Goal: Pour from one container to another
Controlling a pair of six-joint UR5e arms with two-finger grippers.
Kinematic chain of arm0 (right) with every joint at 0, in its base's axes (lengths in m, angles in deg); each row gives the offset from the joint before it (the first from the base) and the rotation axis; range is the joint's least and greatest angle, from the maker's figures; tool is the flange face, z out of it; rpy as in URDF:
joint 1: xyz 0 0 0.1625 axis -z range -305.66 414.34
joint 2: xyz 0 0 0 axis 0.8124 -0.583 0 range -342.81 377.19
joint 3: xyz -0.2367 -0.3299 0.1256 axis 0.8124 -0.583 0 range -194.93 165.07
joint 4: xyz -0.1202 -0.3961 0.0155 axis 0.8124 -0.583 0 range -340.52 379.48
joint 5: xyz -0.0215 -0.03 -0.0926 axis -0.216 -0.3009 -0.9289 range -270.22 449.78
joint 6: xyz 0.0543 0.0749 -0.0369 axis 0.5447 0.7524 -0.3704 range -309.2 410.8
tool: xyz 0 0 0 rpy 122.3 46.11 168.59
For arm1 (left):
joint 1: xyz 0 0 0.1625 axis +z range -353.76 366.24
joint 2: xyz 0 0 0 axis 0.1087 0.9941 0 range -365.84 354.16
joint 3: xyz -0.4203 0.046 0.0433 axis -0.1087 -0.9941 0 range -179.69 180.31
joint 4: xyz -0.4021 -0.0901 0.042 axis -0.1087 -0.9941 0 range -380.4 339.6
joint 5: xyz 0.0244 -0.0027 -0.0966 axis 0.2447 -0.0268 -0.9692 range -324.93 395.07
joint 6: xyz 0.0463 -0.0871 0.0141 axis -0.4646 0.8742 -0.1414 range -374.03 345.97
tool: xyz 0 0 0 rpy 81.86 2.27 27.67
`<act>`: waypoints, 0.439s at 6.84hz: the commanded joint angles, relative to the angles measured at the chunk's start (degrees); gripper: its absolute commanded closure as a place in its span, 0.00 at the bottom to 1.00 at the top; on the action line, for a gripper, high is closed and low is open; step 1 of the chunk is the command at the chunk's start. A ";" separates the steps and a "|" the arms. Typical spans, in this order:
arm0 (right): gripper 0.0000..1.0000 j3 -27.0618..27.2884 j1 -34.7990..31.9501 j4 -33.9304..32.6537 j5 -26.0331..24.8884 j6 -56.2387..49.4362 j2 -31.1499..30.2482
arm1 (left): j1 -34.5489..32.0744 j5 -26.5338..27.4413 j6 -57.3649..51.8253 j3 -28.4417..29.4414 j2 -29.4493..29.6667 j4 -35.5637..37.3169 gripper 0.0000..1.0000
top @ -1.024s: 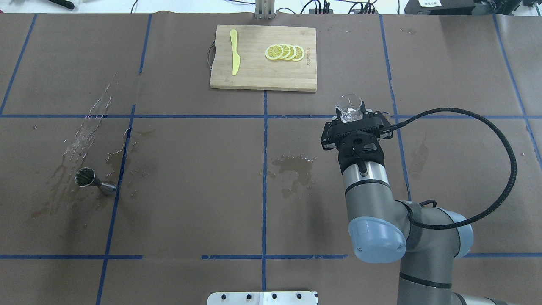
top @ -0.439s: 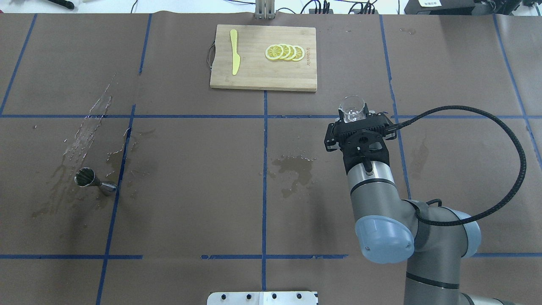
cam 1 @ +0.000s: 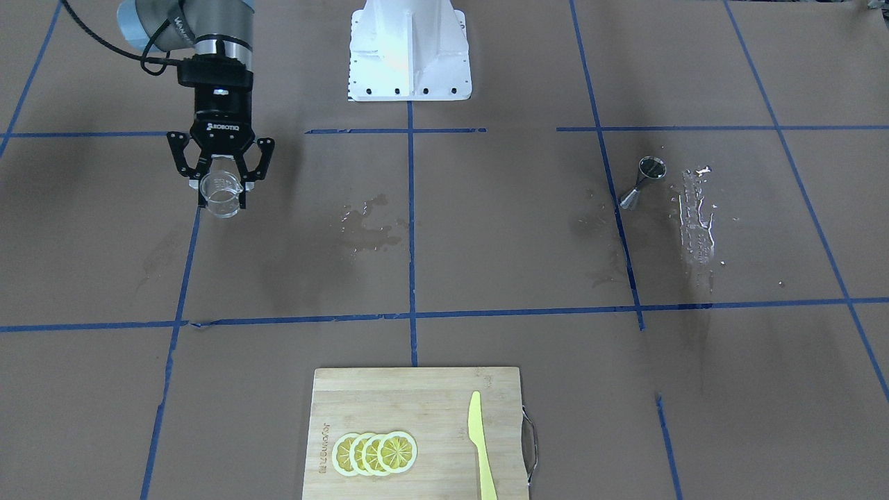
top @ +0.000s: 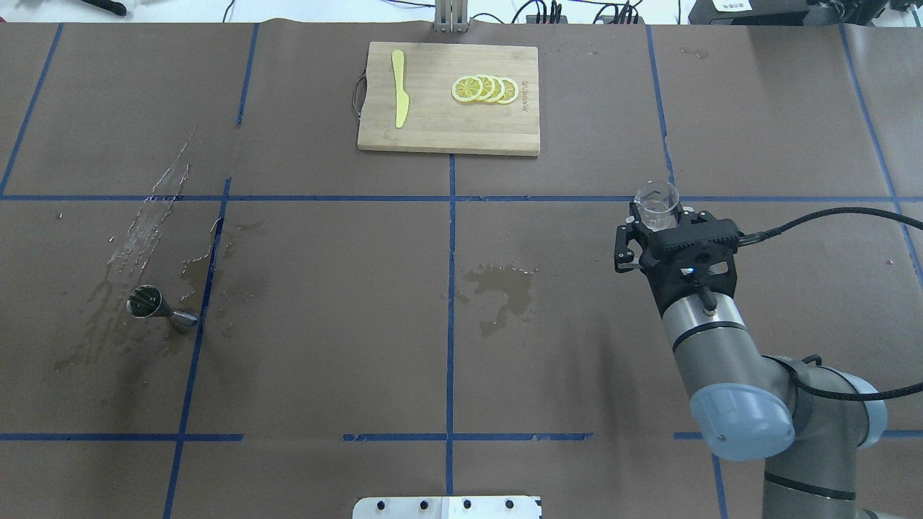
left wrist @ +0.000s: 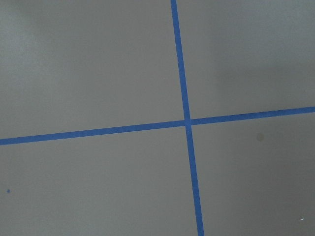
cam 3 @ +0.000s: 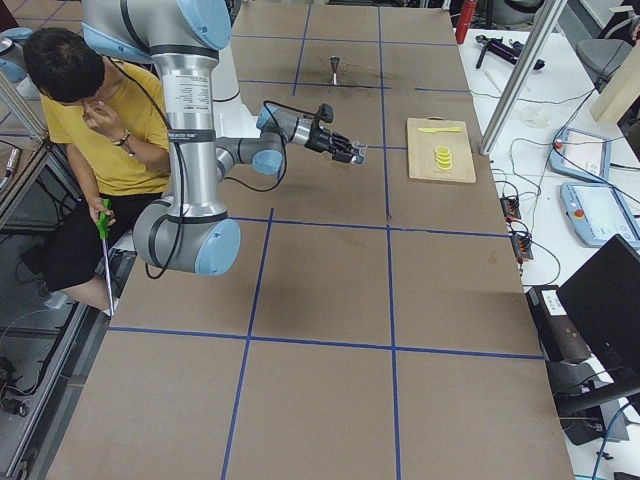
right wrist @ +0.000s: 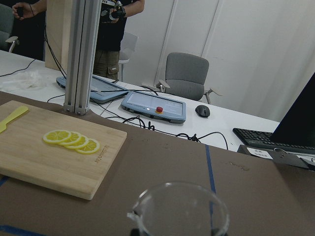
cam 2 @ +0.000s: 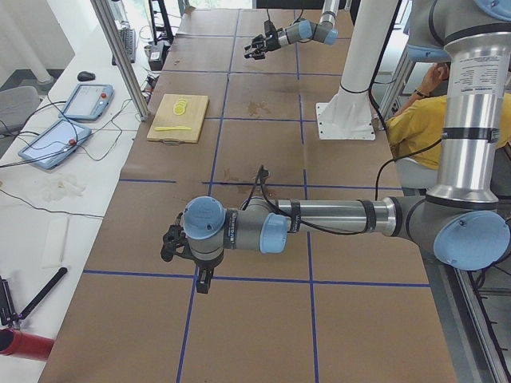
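Observation:
The small clear glass cup (top: 656, 202) hangs above the table's right half with my right gripper (top: 657, 216) shut on it. It also shows in the front view, where the cup (cam 1: 221, 194) sits between the right gripper's (cam 1: 222, 189) fingers. The wrist view shows only the cup's rim (right wrist: 179, 204), and I cannot tell what is inside. The steel jigger (top: 163, 311) stands upright far off on the left half, also seen as the jigger (cam 1: 642, 182) beside a wet streak. My left gripper (cam 2: 169, 242) shows only in the left side view, low over bare paper, and I cannot tell whether it is open or shut.
A wooden cutting board (top: 433, 126) with lemon slices (top: 484, 89) and a yellow knife (top: 399, 88) lies at the far middle. Wet stains (top: 501, 288) mark the centre and the paper around the jigger. A seated person (cam 3: 95, 110) is behind the robot base.
My right arm has carried the cup to the right and a little back toward the robot. The jigger has stayed in place.

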 commanded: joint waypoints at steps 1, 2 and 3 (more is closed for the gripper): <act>1.00 -8.24 0.01 19.16 -1.52 0.28 -7.79 | 0.00 0.13 0.02 0.01 -0.13 -0.64 0.00; 1.00 -13.67 0.97 25.40 -6.32 1.58 -8.34 | 0.00 0.14 0.02 -0.08 -0.05 -0.64 0.00; 1.00 -21.82 2.81 34.51 -8.72 2.55 -8.43 | 0.00 0.14 0.02 -0.08 -0.05 -0.64 0.00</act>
